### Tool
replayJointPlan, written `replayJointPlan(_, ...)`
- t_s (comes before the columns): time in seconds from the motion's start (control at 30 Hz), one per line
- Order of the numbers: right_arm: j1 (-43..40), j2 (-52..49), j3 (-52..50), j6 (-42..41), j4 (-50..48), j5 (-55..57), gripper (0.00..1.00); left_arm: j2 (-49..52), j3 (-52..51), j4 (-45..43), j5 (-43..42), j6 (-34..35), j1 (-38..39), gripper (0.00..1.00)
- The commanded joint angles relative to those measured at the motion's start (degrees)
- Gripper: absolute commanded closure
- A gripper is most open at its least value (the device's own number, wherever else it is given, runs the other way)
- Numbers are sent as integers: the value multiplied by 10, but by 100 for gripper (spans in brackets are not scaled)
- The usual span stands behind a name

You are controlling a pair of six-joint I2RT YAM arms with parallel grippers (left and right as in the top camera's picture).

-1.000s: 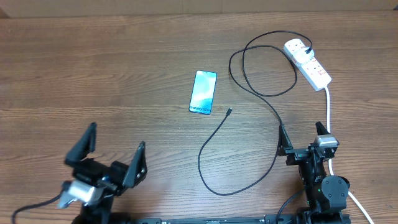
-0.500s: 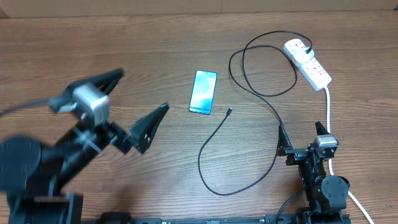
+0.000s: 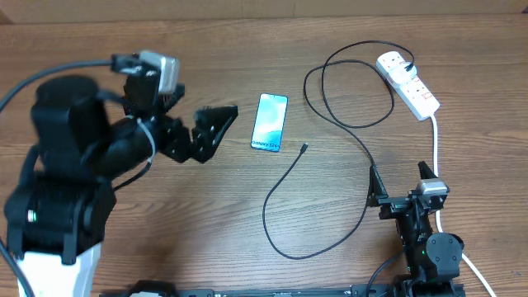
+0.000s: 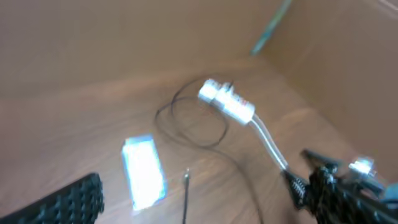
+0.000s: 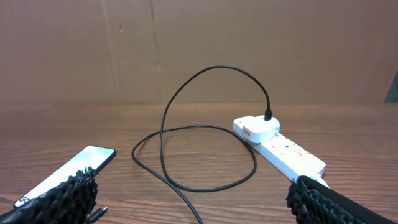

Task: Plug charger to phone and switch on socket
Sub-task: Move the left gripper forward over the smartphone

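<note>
Early step in hand, judging by the layout: approach toward the phone [image 3: 270, 122], nothing grasped yet. Left end effector [image 3: 191, 132] raised above the bench [image 3: 99, 49] just left of the phone, with fingers apart and holding nothing; blurred in the left wrist view, but both dark finger pads [image 4: 68, 202] readable there. Right end effector [image 3: 403, 183] low at the near right edge of the bench, fingers apart as well and empty, with the pads at both lower corners of the right wrist view.

Phone flat on the bench, screen up, near the middle. Charger [image 3: 363, 148] lying in loose loops, with the small connector tip [image 3: 304, 148] just right of the phone's near end, apart from it and not inserted. Other end already plugged into the socket [image 3: 408, 82] at the far right, the black plug [image 5: 268, 114] standing on its top. White cord [image 3: 436, 144] running from the socket toward the right arm.

Next move probably calls for pinching the thin cable close behind the tip, then lining it up with the phone's near edge; likely need of the other arm to steady the phone. Switch state not readable.
</note>
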State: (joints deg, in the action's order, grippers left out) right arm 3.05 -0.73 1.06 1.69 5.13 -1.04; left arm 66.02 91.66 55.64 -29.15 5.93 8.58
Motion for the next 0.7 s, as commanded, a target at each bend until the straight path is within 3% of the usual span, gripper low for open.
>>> replayJointPlan(0.0, 3, 5, -6, -2, -3, 5, 0, 55, 81, 63, 171, -9, 33, 0)
replayJointPlan(0.3, 3, 5, -6, -2, -3, 5, 0, 108, 94, 100, 68, 17, 46, 0)
replayJointPlan(0.5, 3, 5, -6, -2, -3, 5, 0, 125, 95, 129, 93, 86, 49, 0)
replayJointPlan(0.67, 3, 5, -6, -2, -3, 5, 0, 154, 113, 178, 210, 132, 85, 0)
